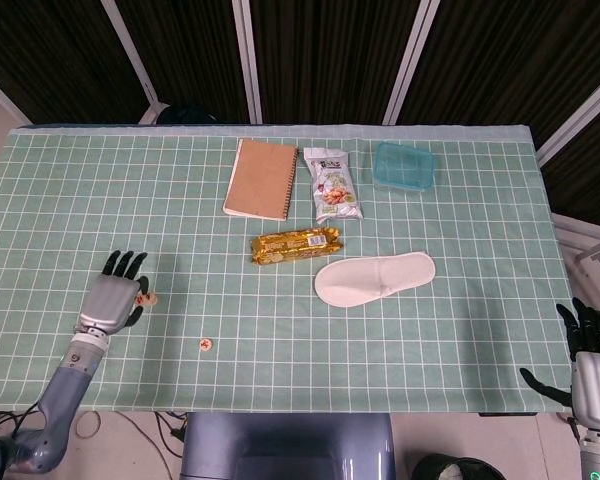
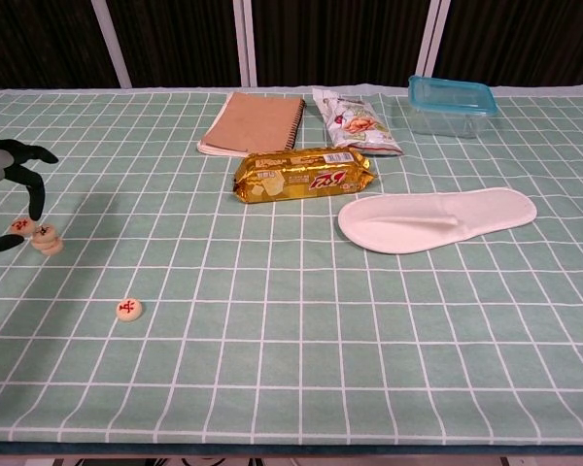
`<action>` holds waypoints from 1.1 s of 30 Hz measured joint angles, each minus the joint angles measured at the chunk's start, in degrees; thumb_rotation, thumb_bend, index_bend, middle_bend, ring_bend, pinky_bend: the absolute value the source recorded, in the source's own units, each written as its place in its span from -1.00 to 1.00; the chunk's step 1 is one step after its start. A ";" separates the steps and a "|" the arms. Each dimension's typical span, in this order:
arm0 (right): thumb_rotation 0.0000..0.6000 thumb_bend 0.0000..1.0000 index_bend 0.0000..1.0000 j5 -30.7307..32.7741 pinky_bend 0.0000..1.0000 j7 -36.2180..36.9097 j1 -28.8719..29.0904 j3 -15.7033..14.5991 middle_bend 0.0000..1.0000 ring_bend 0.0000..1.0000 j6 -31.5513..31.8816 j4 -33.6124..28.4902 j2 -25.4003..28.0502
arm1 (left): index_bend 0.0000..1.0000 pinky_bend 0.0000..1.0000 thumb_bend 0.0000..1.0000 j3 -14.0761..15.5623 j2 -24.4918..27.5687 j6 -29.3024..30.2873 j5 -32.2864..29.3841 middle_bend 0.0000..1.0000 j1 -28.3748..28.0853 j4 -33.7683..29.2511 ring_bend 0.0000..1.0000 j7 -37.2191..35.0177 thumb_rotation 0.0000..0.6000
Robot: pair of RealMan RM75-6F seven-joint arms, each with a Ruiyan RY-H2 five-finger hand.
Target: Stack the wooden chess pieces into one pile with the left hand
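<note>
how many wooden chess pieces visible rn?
At least 4, as far as shows. One round wooden chess piece lies alone near the front. One is pinched in the left hand. Two or more sit stacked beside it; the stack's count is unclear.

- The left hand (image 1: 110, 297) is at the lower left of the frame, over the green checked desk (image 1: 460, 330).
- A small round chess piece (image 1: 150, 297) sits just beside its fingers.
- Another chess piece (image 1: 207, 345) lies alone, lower and more to the right.
- In the upper middle are a brown notebook (image 1: 261, 179), a snack bag (image 1: 332, 184) and a blue box (image 1: 403, 166).
- A gold packet (image 1: 296, 244) and a white slipper (image 1: 374, 277) lie in the middle.
- The right hand (image 1: 590, 352) is at the lower right edge, off the desk.
</note>
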 measured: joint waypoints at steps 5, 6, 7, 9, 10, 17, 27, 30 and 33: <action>1.00 -0.59 -0.81 0.03 -1.00 -0.07 0.00 0.02 -0.94 -1.00 0.01 -0.01 -0.03 | 0.01 -1.00 -0.37 -0.35 -0.50 -0.28 -0.32 -0.87 -0.06 1.12 -1.00 -0.41 1.00; 1.00 -0.59 -0.81 0.05 -1.00 -0.08 0.00 0.01 -0.94 -1.00 -0.01 -0.01 -0.03 | 0.01 -1.00 -0.37 -0.41 -0.54 -0.27 -0.27 -0.87 -0.10 1.10 -1.00 -0.42 1.00; 1.00 -0.59 -0.81 0.04 -1.00 -0.08 0.01 0.01 -0.94 -1.00 -0.02 -0.01 -0.03 | 0.01 -1.00 -0.37 -0.48 -0.58 -0.26 -0.24 -0.87 -0.15 1.04 -1.00 -0.42 1.00; 1.00 -0.59 -0.81 0.02 -1.00 -0.12 0.02 0.02 -0.94 -1.00 0.00 0.02 -0.05 | 0.01 -1.00 -0.37 -0.62 -0.70 -0.27 -0.22 -0.87 -0.29 0.98 -1.00 -0.31 1.00; 1.00 -0.59 -0.81 0.01 -1.00 -0.11 0.02 0.02 -0.94 -1.00 0.00 0.03 -0.05 | 0.01 -1.00 -0.37 -0.66 -0.77 -0.24 -0.22 -0.87 -0.32 0.94 -1.00 -0.22 1.00; 1.00 -0.59 -0.81 0.06 -1.00 -0.06 0.01 0.03 -0.94 -1.00 -0.01 0.00 -0.03 | 0.01 -1.00 -0.37 -0.62 -1.33 -0.51 -0.78 -0.87 -0.49 1.25 -1.00 0.58 1.00; 1.00 -0.59 -0.81 0.10 -1.00 -0.04 0.02 0.05 -0.94 -1.00 -0.05 0.02 -0.05 | 0.00 -1.00 -0.37 -1.17 -1.91 -0.16 -1.42 -0.87 -1.00 0.58 -1.00 2.01 1.00; 1.00 -0.59 -0.81 0.10 -1.00 -0.02 0.02 0.03 -0.94 -1.00 -0.09 0.00 -0.03 | 0.00 -1.00 -0.37 -1.17 -1.97 -0.08 -1.65 -0.87 -1.04 0.52 -1.00 2.36 1.00; 1.00 -0.59 -0.81 0.10 -1.00 -0.01 0.00 0.02 -0.94 -1.00 -0.06 -0.02 -0.02 | 0.00 -1.00 -0.37 -1.02 -2.17 -0.37 -2.00 -0.87 -1.09 0.72 -1.00 2.60 1.00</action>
